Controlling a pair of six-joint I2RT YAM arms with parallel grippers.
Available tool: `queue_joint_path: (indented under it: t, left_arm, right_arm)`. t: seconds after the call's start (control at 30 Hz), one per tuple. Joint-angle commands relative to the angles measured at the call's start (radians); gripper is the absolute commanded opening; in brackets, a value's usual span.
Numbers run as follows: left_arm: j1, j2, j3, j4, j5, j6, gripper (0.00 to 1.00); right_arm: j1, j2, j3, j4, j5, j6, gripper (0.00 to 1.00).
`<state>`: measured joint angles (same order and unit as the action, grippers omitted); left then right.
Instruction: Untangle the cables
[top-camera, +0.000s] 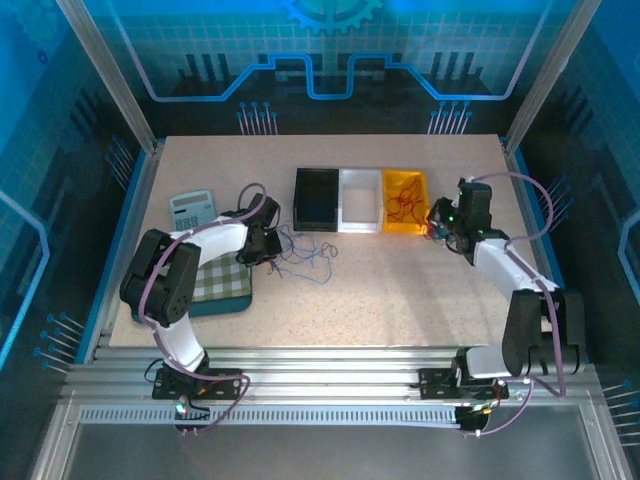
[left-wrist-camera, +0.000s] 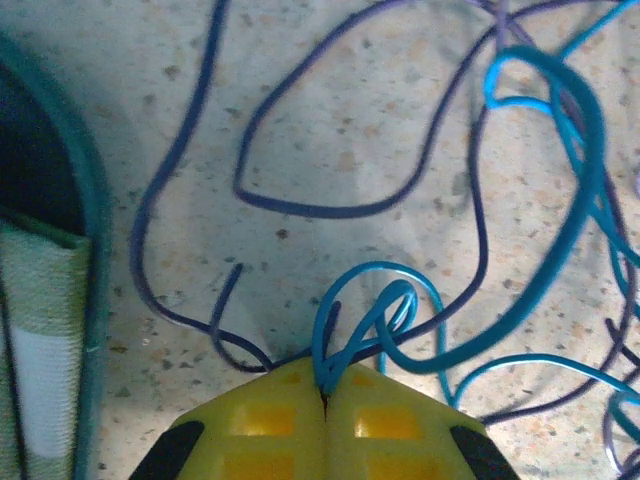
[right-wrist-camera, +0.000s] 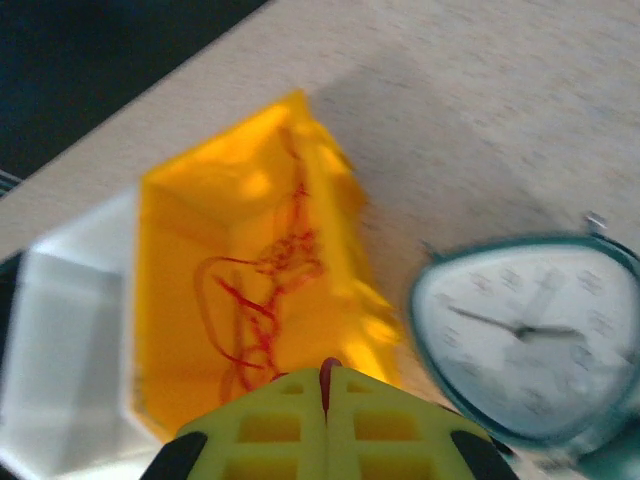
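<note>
A loose tangle of thin blue and dark purple cables (top-camera: 305, 255) lies on the speckled table, just right of my left gripper (top-camera: 268, 245). In the left wrist view the yellow jaws of the left gripper (left-wrist-camera: 326, 385) are shut on a loop of light blue cable (left-wrist-camera: 370, 300), with dark purple cable (left-wrist-camera: 300, 205) curling around it. Red cables (right-wrist-camera: 260, 290) lie bundled in the yellow bin (right-wrist-camera: 340, 200). My right gripper (right-wrist-camera: 327, 378) is at that bin's near edge, shut on a red cable end. In the top view the right gripper (top-camera: 440, 228) is beside the yellow bin (top-camera: 405, 182).
A black bin (top-camera: 315, 198) and a white bin (top-camera: 360, 212) stand left of the yellow one. A calculator (top-camera: 192, 207) and a teal tray with a green checked cloth (top-camera: 222, 282) sit by the left arm. A teal-rimmed clock (right-wrist-camera: 530, 340) lies right of the yellow bin.
</note>
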<state>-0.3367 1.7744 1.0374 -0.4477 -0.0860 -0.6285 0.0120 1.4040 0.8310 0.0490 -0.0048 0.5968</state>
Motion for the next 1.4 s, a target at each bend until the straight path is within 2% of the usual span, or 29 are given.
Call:
queue_joint_path:
  t: [0.0, 0.2, 0.23, 0.3, 0.37, 0.43, 0.6, 0.77, 0.9, 1.0, 1.1, 1.17, 1.37]
  left_arm:
    - [-0.038, 0.022, 0.041, 0.023, 0.052, 0.039, 0.0]
    - [-0.074, 0.025, 0.069, 0.11, 0.16, 0.108, 0.0]
    - [-0.08, 0.025, 0.075, 0.113, 0.165, 0.116, 0.0]
    - [-0.088, 0.027, 0.091, 0.101, 0.159, 0.124, 0.0]
    - [-0.089, 0.028, 0.099, 0.091, 0.151, 0.121, 0.0]
    - [-0.09, 0.027, 0.099, 0.09, 0.147, 0.118, 0.0]
    - [-0.09, 0.029, 0.103, 0.088, 0.139, 0.117, 0.0]
    - [-0.09, 0.045, 0.118, 0.078, 0.145, 0.115, 0.0]
    - [-0.09, 0.055, 0.124, 0.078, 0.16, 0.116, 0.0]
    - [-0.09, 0.066, 0.131, 0.075, 0.168, 0.118, 0.0]
    - [-0.088, 0.075, 0.138, 0.068, 0.178, 0.12, 0.0]
    - [-0.087, 0.078, 0.144, 0.06, 0.181, 0.122, 0.0]
    - [-0.087, 0.098, 0.172, 0.042, 0.224, 0.127, 0.0]
  right_arm:
    - [0.032, 0.07, 0.133, 0.071, -0.063, -0.031, 0.01]
    - [0.041, 0.323, 0.375, 0.057, -0.143, -0.021, 0.06]
    - [0.043, 0.369, 0.421, 0.04, -0.153, -0.009, 0.13]
    - [0.057, 0.421, 0.474, 0.009, -0.128, 0.009, 0.35]
    - [0.079, 0.421, 0.472, 0.008, -0.077, -0.001, 0.43]
    - [0.103, 0.393, 0.446, 0.009, -0.019, -0.02, 0.48]
    - [0.149, 0.309, 0.358, 0.009, 0.031, -0.058, 0.5]
    - [0.228, 0.252, 0.264, 0.0, 0.0, -0.098, 0.49]
    - [0.351, 0.209, 0.15, 0.04, -0.07, -0.164, 0.49]
    - [0.464, 0.203, 0.094, 0.043, -0.188, -0.275, 0.49]
    - [0.606, 0.214, 0.078, -0.032, -0.248, -0.439, 0.5]
    - [0.678, 0.229, 0.099, -0.095, -0.217, -0.536, 0.51]
    - [0.708, 0.343, 0.194, -0.211, -0.283, -0.598, 0.52]
